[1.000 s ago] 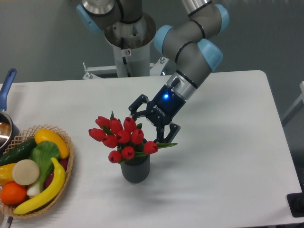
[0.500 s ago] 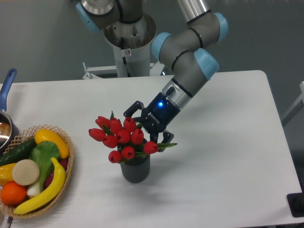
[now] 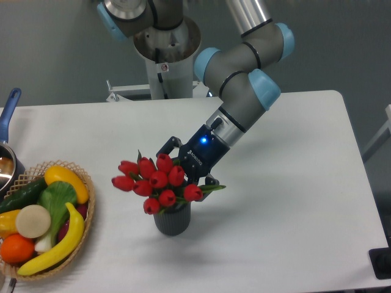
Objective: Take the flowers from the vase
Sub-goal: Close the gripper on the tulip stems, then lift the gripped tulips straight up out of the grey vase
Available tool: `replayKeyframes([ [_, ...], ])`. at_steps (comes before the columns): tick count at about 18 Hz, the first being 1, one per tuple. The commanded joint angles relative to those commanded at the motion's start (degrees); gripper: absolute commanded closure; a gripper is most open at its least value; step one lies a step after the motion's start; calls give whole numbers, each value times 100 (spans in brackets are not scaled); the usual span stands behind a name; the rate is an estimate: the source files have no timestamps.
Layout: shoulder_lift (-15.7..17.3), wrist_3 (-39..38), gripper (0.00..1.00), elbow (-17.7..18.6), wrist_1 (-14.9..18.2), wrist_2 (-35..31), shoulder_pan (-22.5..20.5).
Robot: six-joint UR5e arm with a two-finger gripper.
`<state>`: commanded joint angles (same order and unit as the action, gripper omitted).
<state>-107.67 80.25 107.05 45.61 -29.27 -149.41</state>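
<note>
Reaching down from the upper right, the tool (image 3: 183,173) sits right behind the red tulips (image 3: 154,181), its dark fingers (image 3: 167,148) pressed in among the buds and leaves. Whether they are clenched on the stems or parted cannot be told, since the blooms hide the fingertips. The tulips stand in the dark grey ribbed vase (image 3: 171,221), spreading wider than its mouth. The vase stands upright near the middle of the white desk (image 3: 293,207). At the left edge lies a woven basket (image 3: 85,218) of fruit and vegetables, with a blue-handled pot (image 3: 8,131) behind it.
</note>
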Motion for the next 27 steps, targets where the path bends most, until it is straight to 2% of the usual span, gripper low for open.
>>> replayKeyframes([
  [4, 26, -114, 57, 9, -9, 123, -26],
  [9, 70, -237, 57, 0, 0, 333, -35],
  [22, 870, -1660, 57, -79, 0, 360, -70],
  [27, 1002, -2153, 57, -342, 0, 404, -79],
])
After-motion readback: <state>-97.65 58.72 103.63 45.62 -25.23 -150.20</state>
